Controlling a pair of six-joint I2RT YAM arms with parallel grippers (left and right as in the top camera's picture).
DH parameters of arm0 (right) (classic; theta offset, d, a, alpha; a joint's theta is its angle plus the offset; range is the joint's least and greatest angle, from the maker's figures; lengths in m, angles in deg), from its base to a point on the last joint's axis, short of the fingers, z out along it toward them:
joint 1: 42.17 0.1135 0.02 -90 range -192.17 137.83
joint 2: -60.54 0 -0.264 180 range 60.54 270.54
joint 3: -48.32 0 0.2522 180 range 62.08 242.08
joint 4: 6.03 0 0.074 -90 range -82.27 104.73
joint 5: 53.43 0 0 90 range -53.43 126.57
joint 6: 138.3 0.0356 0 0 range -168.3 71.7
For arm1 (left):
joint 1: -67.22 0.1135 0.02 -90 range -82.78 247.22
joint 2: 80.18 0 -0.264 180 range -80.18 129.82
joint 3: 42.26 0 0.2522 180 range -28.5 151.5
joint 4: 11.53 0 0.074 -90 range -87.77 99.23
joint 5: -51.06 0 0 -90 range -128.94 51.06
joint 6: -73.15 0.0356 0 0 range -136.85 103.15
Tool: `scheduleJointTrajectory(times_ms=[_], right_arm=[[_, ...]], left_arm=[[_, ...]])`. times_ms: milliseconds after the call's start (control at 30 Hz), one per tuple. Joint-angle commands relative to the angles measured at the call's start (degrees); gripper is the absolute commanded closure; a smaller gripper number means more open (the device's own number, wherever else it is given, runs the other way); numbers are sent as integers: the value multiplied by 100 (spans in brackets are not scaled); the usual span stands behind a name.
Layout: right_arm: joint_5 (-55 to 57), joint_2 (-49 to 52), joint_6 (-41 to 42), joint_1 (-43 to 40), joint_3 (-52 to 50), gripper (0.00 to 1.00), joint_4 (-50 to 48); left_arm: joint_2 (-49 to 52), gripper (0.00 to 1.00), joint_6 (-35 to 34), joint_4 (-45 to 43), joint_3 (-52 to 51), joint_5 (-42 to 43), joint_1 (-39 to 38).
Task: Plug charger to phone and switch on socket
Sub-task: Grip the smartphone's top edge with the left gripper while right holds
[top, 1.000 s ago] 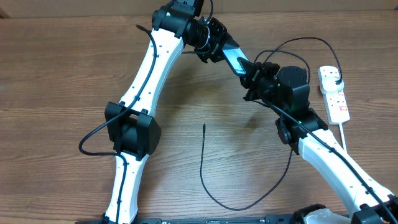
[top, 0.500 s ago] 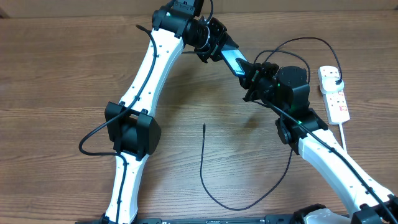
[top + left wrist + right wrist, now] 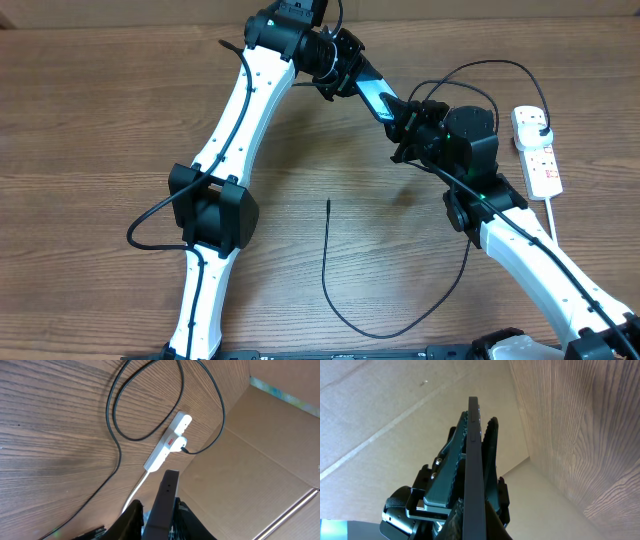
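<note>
Currently phone [image 3: 378,100] is off the table [image 3: 100,150], upper centre of the overhead frame, teal screen lit, spanning both arms' jaws. Right jaws clamped tight on its lower-right end. Left jaws flank the upper-left end closely; whether they press it, cannot tell. Wrist views give the phone edge-on only, a thin black slab; screen seen overhead alone. Socket [image 3: 538,150], a white glossy strip with red marks, lies flat at right edge. Left wrist view shows the black plug on it more clearly. Charger [image 3: 325,270] is thin black cable looping over wood-grain table; free tip lies at centre.
</note>
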Motion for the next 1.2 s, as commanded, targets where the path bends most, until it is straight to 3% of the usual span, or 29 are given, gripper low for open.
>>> scheduleJointTrajectory(times_ms=[0,567,1167], right_arm=[[-52,-24,-15,28,140,96,-116],[-50,-24,-15,28,140,96,-114],[-48,-26,-15,28,140,91,-111]], left_arm=[[-302,79,55,-20,164,57,-11],[-302,96,76,-20,164,37,-9],[-302,96,94,7,164,-70,-11]])
